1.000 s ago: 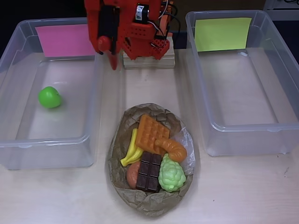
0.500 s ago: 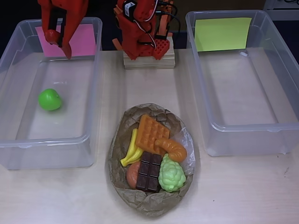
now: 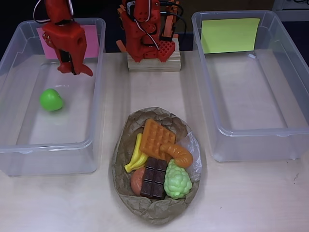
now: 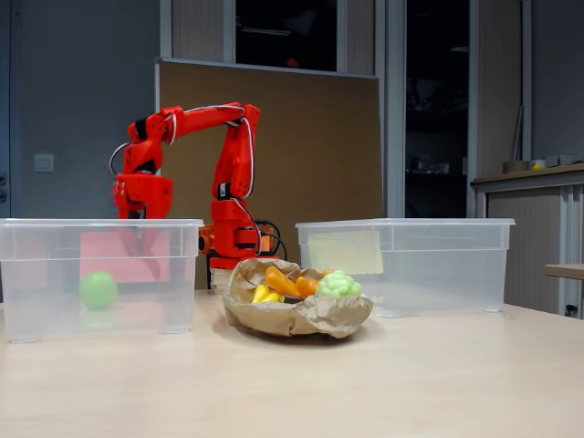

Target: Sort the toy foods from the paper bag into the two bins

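Overhead view: gripper point(image 3: 77, 67) hangs inside the pink-sheet bin point(image 3: 14, 53), apparently nearly closed and empty, placed for release. Apple point(image 3: 51, 100) lies below it; remaining foods fill the bag point(image 3: 159, 208).

green apple point(image 3: 51, 99) in pink-sheet bin point(image 3: 14, 63)

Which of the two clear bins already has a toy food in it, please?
The pink-sheet bin: a green apple lies inside; the yellow-green-sheet bin holds none.
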You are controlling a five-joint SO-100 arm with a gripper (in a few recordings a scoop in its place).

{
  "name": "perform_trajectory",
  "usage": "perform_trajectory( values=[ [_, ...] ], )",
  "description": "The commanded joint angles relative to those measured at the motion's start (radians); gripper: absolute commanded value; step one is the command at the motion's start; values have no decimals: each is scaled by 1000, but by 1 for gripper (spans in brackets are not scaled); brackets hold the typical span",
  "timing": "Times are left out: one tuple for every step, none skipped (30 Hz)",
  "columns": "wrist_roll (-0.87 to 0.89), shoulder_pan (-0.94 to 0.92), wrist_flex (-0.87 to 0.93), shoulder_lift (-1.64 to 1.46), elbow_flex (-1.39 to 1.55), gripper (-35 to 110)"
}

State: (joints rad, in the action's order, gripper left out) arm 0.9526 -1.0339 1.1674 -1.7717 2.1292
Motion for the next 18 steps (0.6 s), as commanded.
perform_trajectory(
  values=[
    [-2,-34,-34,81,-48,11],
    [-3,-35,-48,114,-57,12],
    [-5,-37,-60,147,-69,12],
    [-6,-38,-71,178,-80,13],
    [-6,-40,-80,209,-89,13],
    [-6,-40,-89,236,-97,14],
    [-5,-41,-100,256,-98,14],
    [-3,-41,-107,273,-98,15],
    [-2,-41,-115,285,-98,17],
    [-3,-41,-120,296,-98,18],
    [-3,-43,-121,304,-100,19],
    [-5,-43,-121,310,-100,21],
    [-6,-43,-121,313,-100,22],
    [-8,-43,-121,314,-100,23],
    [-11,-43,-123,316,-101,25],
    [-14,-44,-123,316,-104,27],
    [-18,-44,-123,314,-107,28],
    [-25,-46,-123,307,-110,28]
  ],
)
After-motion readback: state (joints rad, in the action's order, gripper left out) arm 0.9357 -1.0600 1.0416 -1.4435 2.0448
